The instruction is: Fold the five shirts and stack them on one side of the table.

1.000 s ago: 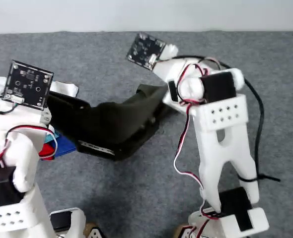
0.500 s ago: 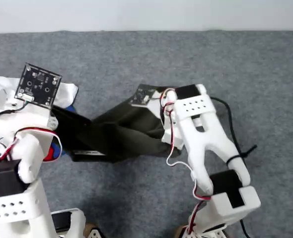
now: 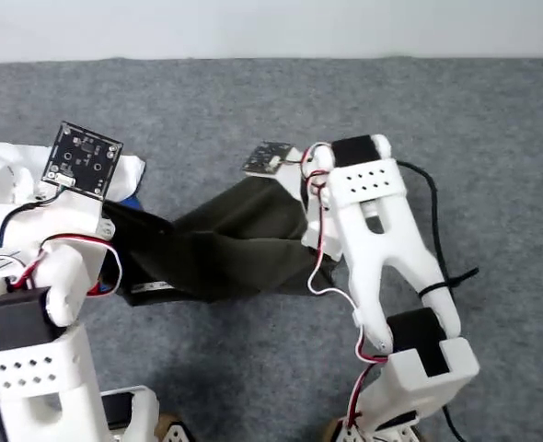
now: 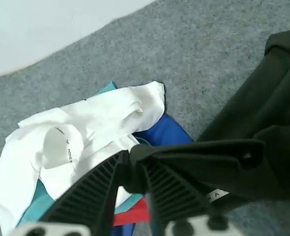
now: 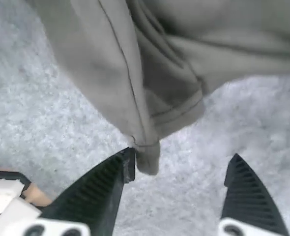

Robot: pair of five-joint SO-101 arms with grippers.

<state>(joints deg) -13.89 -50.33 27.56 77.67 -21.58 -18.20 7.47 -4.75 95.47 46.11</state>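
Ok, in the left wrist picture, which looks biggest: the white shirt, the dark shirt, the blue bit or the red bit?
Tied for biggest: white shirt and dark shirt. They look about alike, and the dark one is nearer the camera, so I won't rank them.
Next: blue bit.
Smallest: red bit.

surface: grey carpet-like table [image 3: 492, 120] | back: pale wall [image 3: 253, 28]
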